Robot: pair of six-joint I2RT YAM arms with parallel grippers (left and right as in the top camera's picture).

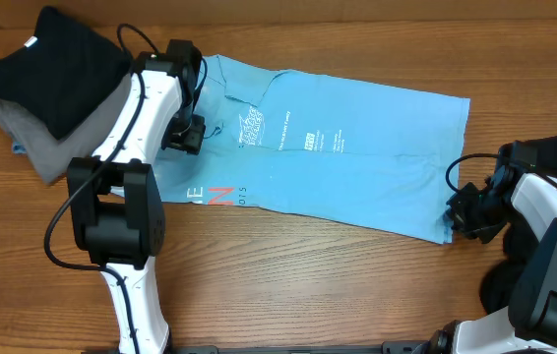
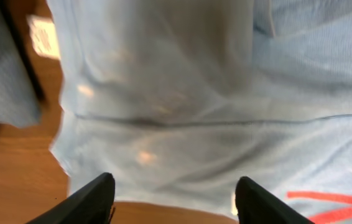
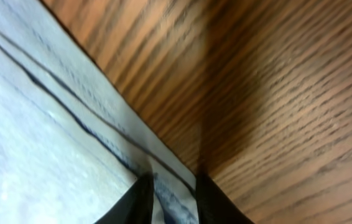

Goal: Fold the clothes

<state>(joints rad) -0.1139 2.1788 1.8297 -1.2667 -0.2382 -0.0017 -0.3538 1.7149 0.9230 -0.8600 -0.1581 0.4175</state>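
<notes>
At the shirt's left end, left gripper (image 1: 189, 134) (image 2: 173, 205) low over the cloth, black fingers (image 2: 92, 200) spread wide, nothing between them. Below them, soft pale-blue knit, gently rumpled, with one seam line running across and a red stroke at the right edge of the wrist view.

At the near right corner, right gripper (image 1: 462, 210) (image 3: 175, 208) down at the hem, fingers (image 3: 135, 202) only narrowly parted, the stitched edge lying in the gap; pinched or merely straddled, cannot tell. Hem flat, with twin rows of dark stitching.

Between the two, shirt (image 1: 357, 162) (image 2: 182, 106) (image 3: 33, 143) laid flat as a long sky-blue band across the middle of the table (image 1: 308, 285), slanting from far left to near right. White print (image 1: 308, 141) near the centre, red-and-white letters (image 1: 221, 195) by the near left edge.

At the far left, black garment (image 1: 52, 64), folded, thick and soft, stacked on a grey garment (image 1: 57, 143), likewise folded.

Under all, smooth brown wood with fine straight grain.
</notes>
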